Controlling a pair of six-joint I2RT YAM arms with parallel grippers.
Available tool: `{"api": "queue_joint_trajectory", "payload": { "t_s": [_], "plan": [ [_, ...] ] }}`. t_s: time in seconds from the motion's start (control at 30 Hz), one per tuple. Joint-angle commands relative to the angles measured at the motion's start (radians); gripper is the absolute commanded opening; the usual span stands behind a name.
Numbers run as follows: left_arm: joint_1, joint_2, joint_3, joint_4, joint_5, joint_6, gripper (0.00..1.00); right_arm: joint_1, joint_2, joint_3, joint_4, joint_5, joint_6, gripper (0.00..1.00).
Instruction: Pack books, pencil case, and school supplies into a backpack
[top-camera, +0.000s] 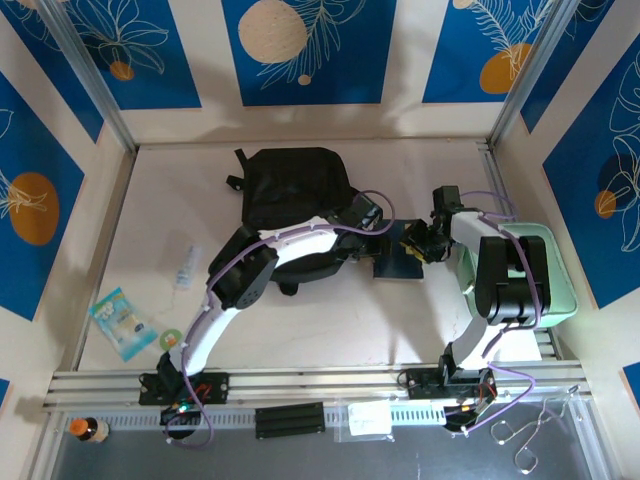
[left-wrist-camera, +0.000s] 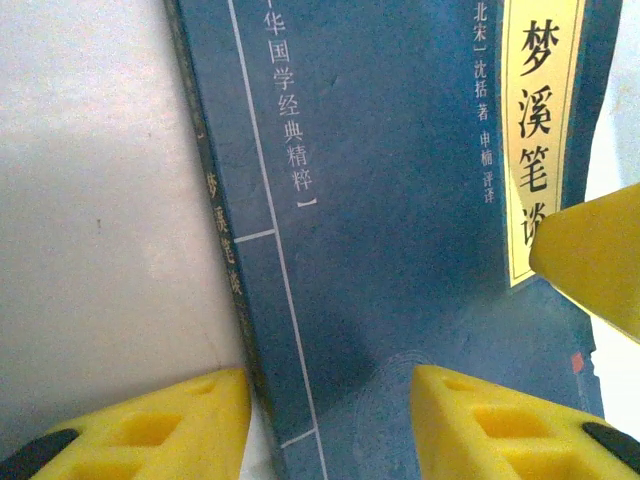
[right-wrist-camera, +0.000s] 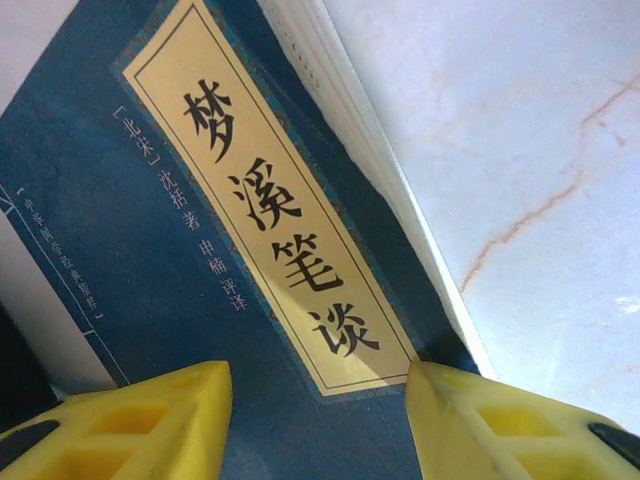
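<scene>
On the pale tabletop (top-camera: 330, 320), just right of the backpack (top-camera: 295, 185), a navy book (top-camera: 400, 262) lies flat, its spine running straight away from the left pincer (left-wrist-camera: 328, 385), which gapes astride it, while the right pincer (right-wrist-camera: 318, 385), equally spread, faces its page edge.

Top camera high at near edge, facing down and far. Wrist cameras both close over apparently same book (left-wrist-camera: 400, 200), centre-right.
</scene>
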Motion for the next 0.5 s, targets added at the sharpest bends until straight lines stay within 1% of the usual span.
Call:
{"api": "queue_joint_trajectory", "payload": {
  "t_s": [0.0, 0.13, 0.27, 0.4, 0.47],
  "plan": [
    [0.017, 0.056, 0.020, -0.057, -0.031, -0.028, 0.44, 0.001, 0.036, -0.002, -0.026, -0.068, -0.008, 0.51],
    [0.018, 0.065, 0.025, -0.047, -0.006, -0.041, 0.40, -0.002, 0.036, -0.009, -0.012, -0.104, 0.001, 0.51],
    [0.021, 0.062, 0.028, -0.040, 0.003, -0.051, 0.40, -0.008, 0.038, -0.013, -0.001, -0.122, 0.010, 0.51],
    [0.030, 0.064, 0.018, 0.038, 0.092, -0.088, 0.38, -0.014, 0.044, -0.019, 0.006, -0.144, 0.017, 0.50],
    [0.030, 0.063, 0.018, 0.058, 0.118, -0.095, 0.38, -0.022, 0.049, -0.021, 0.014, -0.167, 0.020, 0.50]
  ]
}}
